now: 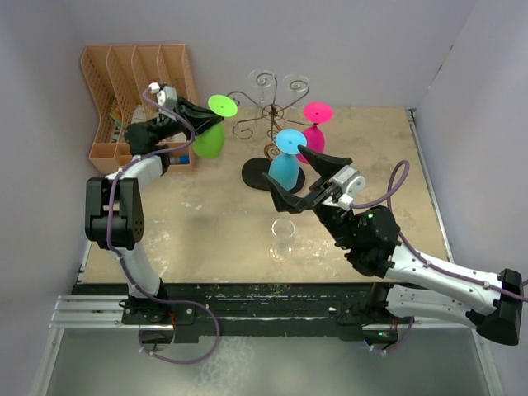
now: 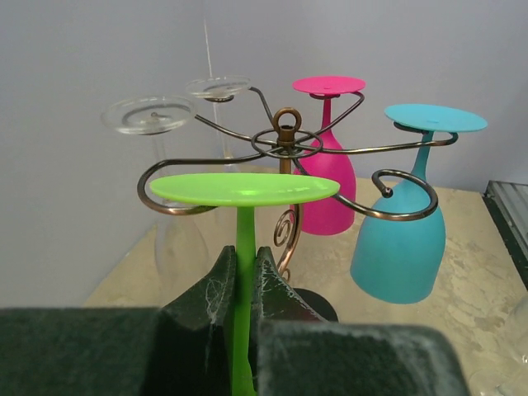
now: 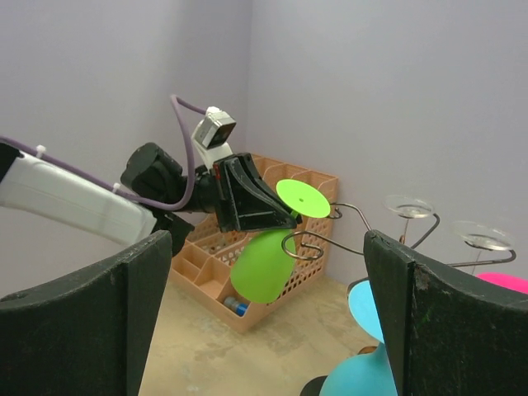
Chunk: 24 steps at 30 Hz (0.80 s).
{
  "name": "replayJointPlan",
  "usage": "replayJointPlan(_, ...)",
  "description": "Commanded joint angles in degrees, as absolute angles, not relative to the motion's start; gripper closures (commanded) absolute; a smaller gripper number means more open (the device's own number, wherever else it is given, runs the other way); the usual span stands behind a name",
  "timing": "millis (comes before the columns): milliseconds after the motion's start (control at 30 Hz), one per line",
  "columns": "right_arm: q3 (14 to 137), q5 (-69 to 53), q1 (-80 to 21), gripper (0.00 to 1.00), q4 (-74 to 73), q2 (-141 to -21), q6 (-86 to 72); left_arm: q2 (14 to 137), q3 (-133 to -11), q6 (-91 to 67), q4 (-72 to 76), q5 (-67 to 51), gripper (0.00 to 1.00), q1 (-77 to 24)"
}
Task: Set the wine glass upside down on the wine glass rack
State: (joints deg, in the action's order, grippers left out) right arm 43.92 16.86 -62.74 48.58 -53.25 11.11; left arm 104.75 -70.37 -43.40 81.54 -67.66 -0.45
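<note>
A lime-green wine glass [image 1: 210, 140] hangs upside down, foot [image 2: 245, 188] uppermost, with my left gripper [image 2: 245, 260] shut on its stem. It is at the left side of the dark wire wine glass rack [image 1: 268, 111]. Its foot is level with a curled arm [image 3: 309, 245], and whether it rests on that arm I cannot tell. A pink glass [image 1: 313, 136], a blue glass [image 1: 285, 169] and two clear glasses [image 2: 153, 115] hang upside down from other arms. My right gripper [image 1: 307, 177] is open and holds nothing, just right of the rack's black base [image 1: 257, 175].
A clear wine glass [image 1: 283, 235] stands upright on the table in front of the rack. A peach slotted organizer [image 1: 136, 99] sits in the back left corner behind my left arm. Walls close in the back and both sides.
</note>
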Motion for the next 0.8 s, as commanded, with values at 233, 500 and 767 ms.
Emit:
replayJointPlan(233, 46.4, 19.7, -63.1, 0.00, 49.8, -52.5, 12.5, 107.0, -70.9, -51.3, 94.4, -66.2, 1.00, -0.8)
replayJointPlan(500, 47.1, 19.4, -63.0, 0.00, 48.9, -54.1, 12.5, 110.0, -73.6, -49.3, 94.4, -66.4, 1.00, -4.6)
replayJointPlan(767, 47.1, 19.7, -63.0, 0.00, 48.8, -54.1, 13.3, 113.1, -77.0, -48.8, 94.4, -64.3, 1.00, -5.9)
